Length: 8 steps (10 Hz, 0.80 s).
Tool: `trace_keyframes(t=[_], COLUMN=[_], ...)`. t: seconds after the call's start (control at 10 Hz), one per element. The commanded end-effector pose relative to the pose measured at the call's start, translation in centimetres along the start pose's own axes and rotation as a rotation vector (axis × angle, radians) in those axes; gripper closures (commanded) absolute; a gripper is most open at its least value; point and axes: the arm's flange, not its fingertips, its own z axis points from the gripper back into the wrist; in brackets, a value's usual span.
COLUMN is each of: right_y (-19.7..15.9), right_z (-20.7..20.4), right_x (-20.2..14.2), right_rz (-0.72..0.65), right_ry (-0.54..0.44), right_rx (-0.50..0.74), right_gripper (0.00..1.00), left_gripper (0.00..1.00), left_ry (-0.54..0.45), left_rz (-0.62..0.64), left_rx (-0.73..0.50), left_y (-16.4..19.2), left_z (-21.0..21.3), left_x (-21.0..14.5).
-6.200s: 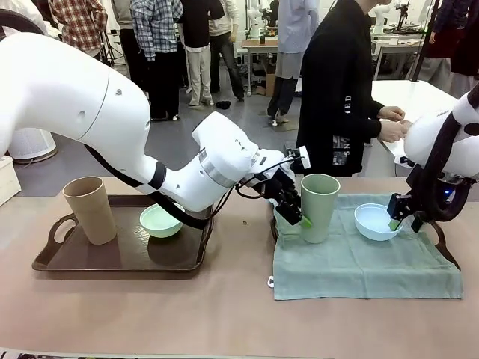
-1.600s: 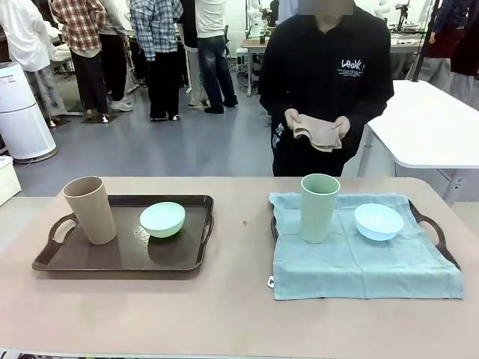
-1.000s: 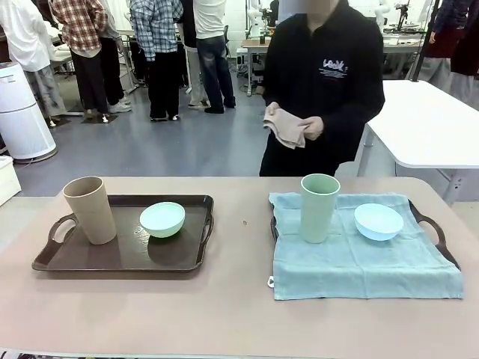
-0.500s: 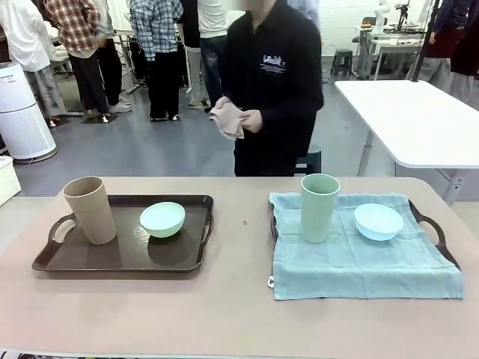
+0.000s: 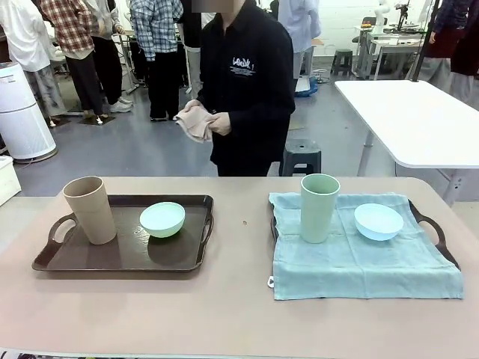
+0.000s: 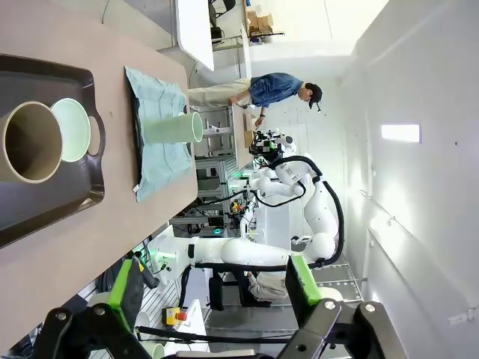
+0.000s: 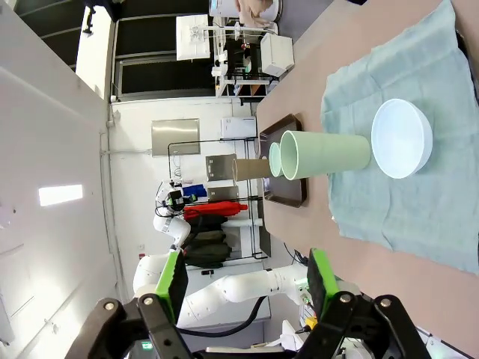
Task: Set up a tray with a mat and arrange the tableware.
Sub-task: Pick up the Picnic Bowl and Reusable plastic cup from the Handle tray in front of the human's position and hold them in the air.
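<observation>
- Left claw: green-padded fingers apart, nothing between them, held well clear of the bench.
- Right claw: fingers apart, gripping nothing, also well clear of the bench.
- Brown tray, on the robot's left half of the bench: a tan tumbler stands upright at its left end. A mint green bowl sits nearby, not touching it.
- Second tray, on the right half: covered by a blue-green mat. A pale green tumbler stands upright on the mat, with a light blue bowl to its right, apart from it.
- Person, at the far side: both hands hold a beige cloth.
</observation>
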Motion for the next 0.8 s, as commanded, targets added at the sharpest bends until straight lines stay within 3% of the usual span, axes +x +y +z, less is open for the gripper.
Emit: trace_keyframes(t=[0.0,0.7], right_y=[0.04,0.04], right_z=[-0.09,-0.09], right_x=[0.01,0.01], right_rz=[0.012,0.012], right_ry=[-0.015,-0.015], right_rx=[-0.005,-0.005], right_gripper=[0.15,0.15], left_gripper=[0.00,0.00], left_ry=[0.000,0.000], left_rz=[-0.012,-0.012], left_rx=[0.018,0.018], left_y=[0.01,0.01], left_z=[0.16,0.16], left_x=[0.04,0.04])
